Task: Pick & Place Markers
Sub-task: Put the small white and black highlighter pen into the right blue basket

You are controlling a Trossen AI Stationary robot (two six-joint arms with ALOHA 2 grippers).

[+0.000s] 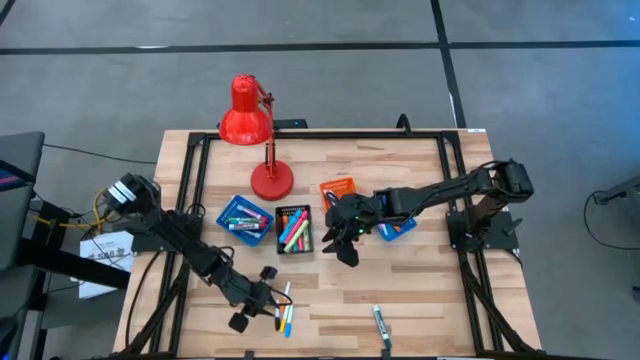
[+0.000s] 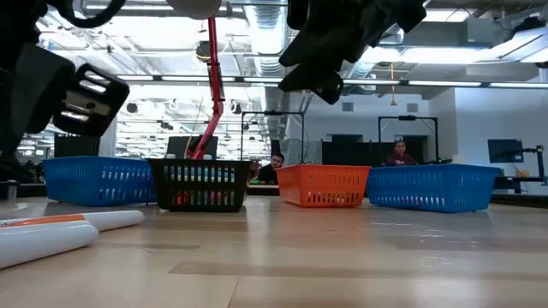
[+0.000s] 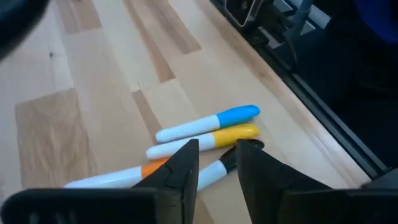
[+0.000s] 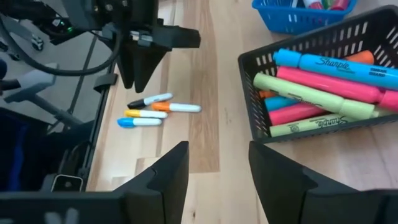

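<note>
Several markers (image 3: 205, 130) lie side by side on the wooden table near its front left, with blue, yellow, orange and black caps (image 1: 287, 312). My left gripper (image 3: 217, 149) hovers open just over them, slanting down; its fingertips stand on either side of the black-capped marker (image 3: 227, 163), which rests flat on the table. In the right wrist view the left gripper (image 4: 142, 74) shows just above this group (image 4: 155, 111). My right gripper (image 1: 338, 245) hangs open and empty above the table, near the black tray (image 4: 323, 81), which is full of thick markers.
A red desk lamp (image 1: 250, 130) stands at the back. Two blue trays (image 1: 245, 215) (image 1: 398, 230), the black tray (image 1: 293, 230) and an orange tray (image 1: 338, 190) sit in a row mid-table. One green-and-black marker (image 1: 381, 322) lies alone near the front edge.
</note>
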